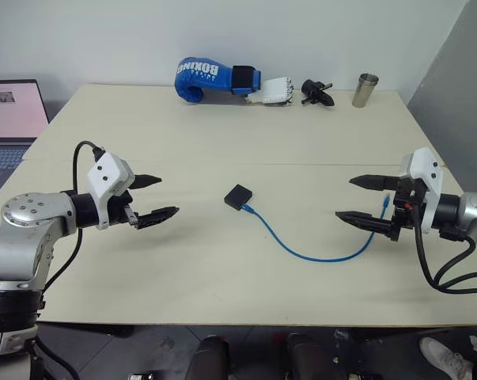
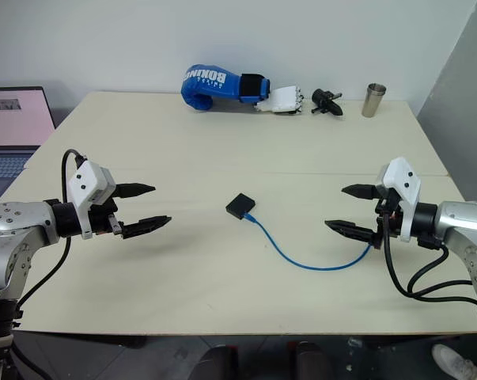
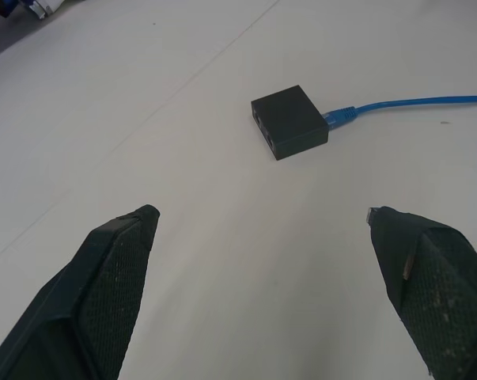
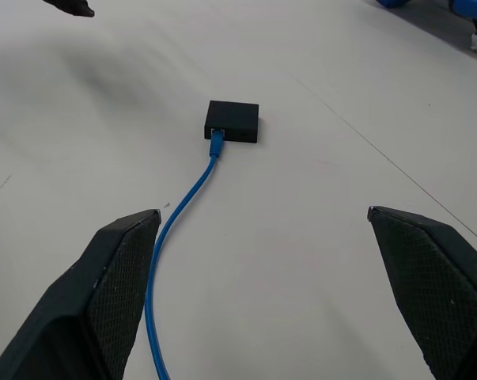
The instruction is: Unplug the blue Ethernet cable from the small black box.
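Observation:
The small black box (image 1: 238, 196) lies flat near the middle of the cream table (image 1: 222, 134). The blue Ethernet cable (image 1: 301, 252) is plugged into the box's right side and curves along the table toward my right gripper, its far plug (image 1: 386, 201) resting below that gripper's fingers. My left gripper (image 1: 157, 198) hovers open to the left of the box, pointing at it, nothing between its fingers. My right gripper (image 1: 355, 199) hovers open on the right, also empty. Both wrist views show the box (image 3: 290, 122) and the cable (image 4: 183, 214) ahead of the spread fingers.
Along the table's far edge lie a blue boxing glove (image 1: 206, 77), a white robot hand (image 1: 275, 91), a small black part (image 1: 317, 93) and a metal cup (image 1: 365, 89). An open laptop (image 1: 13, 119) sits off the left edge. A seam runs across the tabletop.

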Robot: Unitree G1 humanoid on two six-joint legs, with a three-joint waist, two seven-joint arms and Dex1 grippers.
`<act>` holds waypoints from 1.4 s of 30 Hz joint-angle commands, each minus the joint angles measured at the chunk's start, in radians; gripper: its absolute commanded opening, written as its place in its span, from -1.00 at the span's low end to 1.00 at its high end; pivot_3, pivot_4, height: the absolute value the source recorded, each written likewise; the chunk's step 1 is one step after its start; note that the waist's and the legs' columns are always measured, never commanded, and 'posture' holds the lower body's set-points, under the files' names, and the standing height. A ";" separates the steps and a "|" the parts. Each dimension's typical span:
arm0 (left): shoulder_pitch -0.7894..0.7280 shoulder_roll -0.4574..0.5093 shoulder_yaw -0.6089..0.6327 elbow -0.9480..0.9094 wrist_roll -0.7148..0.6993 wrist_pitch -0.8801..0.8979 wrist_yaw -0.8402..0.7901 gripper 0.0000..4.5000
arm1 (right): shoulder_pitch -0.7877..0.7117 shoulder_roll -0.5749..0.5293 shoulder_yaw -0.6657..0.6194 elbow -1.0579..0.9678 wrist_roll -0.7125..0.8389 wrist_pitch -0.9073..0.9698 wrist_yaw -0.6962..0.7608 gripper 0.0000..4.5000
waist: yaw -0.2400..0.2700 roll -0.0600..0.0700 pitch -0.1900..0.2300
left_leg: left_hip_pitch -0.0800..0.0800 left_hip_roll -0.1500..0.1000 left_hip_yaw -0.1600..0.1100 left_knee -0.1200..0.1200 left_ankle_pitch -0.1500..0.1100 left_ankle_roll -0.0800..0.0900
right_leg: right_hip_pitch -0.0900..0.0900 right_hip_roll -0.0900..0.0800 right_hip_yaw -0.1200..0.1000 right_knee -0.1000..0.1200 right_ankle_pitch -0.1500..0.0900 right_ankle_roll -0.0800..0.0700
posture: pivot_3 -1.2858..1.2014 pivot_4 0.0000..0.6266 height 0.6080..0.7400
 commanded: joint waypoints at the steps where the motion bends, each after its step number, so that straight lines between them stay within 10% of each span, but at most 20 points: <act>1: -0.022 0.003 0.009 -0.012 -0.016 -0.008 -0.011 1.00 | 0.003 -0.014 -0.036 -0.021 0.005 -0.019 0.009 0.98 | 0.000 0.000 0.000 | 0.000 0.000 0.000 0.000 0.000 0.000 | 0.000 0.000 0.000 0.000 0.000 0.000 | 0.03 -0.52 1.00; 26: -0.019 0.022 -0.039 -0.056 -0.023 -0.033 -0.112 1.00 | -0.003 0.020 0.039 -0.035 -0.033 -0.076 -0.004 0.98 | 0.000 0.000 0.000 | 0.000 0.000 0.000 0.000 0.000 0.000 | 0.000 0.000 0.000 0.000 0.000 0.000 | 0.03 -0.52 1.00; 42: -0.020 0.030 -0.093 0.023 0.019 -0.106 -0.194 1.00 | -0.255 0.624 0.494 0.463 -0.440 -0.295 -0.340 0.98 | -0.002 0.001 0.000 | -0.002 0.000 0.001 0.001 0.000 0.000 | -0.005 0.001 0.001 0.005 0.000 0.000 | 0.03 -0.52 1.00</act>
